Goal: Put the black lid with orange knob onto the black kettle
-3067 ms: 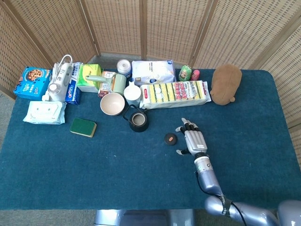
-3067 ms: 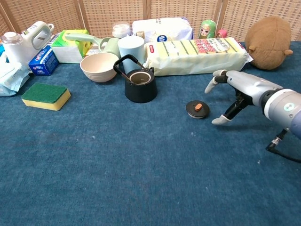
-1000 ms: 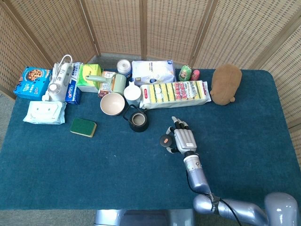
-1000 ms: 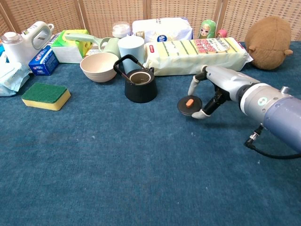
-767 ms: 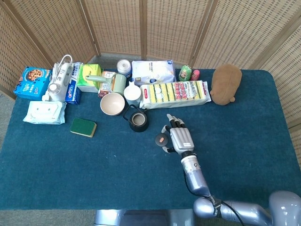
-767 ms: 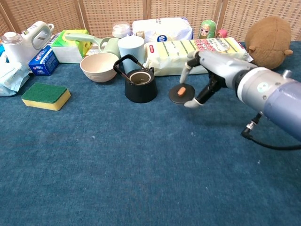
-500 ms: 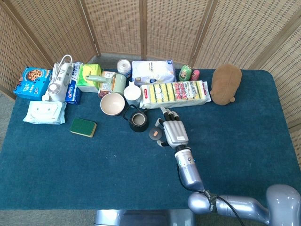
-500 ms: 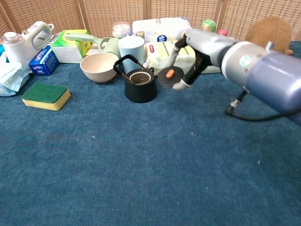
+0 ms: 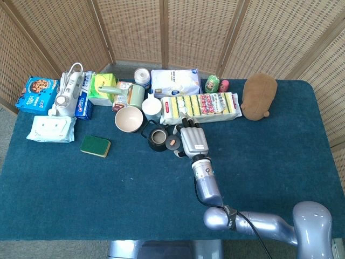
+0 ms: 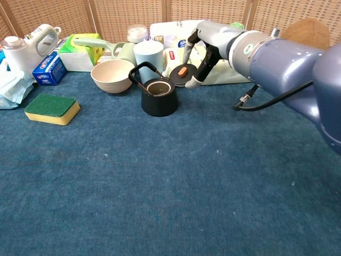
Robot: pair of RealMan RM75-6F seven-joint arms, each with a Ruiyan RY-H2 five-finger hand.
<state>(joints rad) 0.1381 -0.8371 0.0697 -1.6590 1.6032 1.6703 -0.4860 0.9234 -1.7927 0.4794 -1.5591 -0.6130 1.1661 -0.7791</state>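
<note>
The right hand [image 10: 198,56] pinches the black lid [image 10: 180,73] by its rim, orange knob up, just right of and above the open black kettle [image 10: 157,99]. Best to centre it over the mouth, clear the raised handle, level it, then lower.

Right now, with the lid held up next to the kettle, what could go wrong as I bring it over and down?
The kettle's raised handle arches beside the opening, so the lid or right hand may catch it. The lid hangs tilted in a pinch at its rim, so it may land crooked or slip. The white cup and bowl stand close behind, so overshooting could knock them.
</note>
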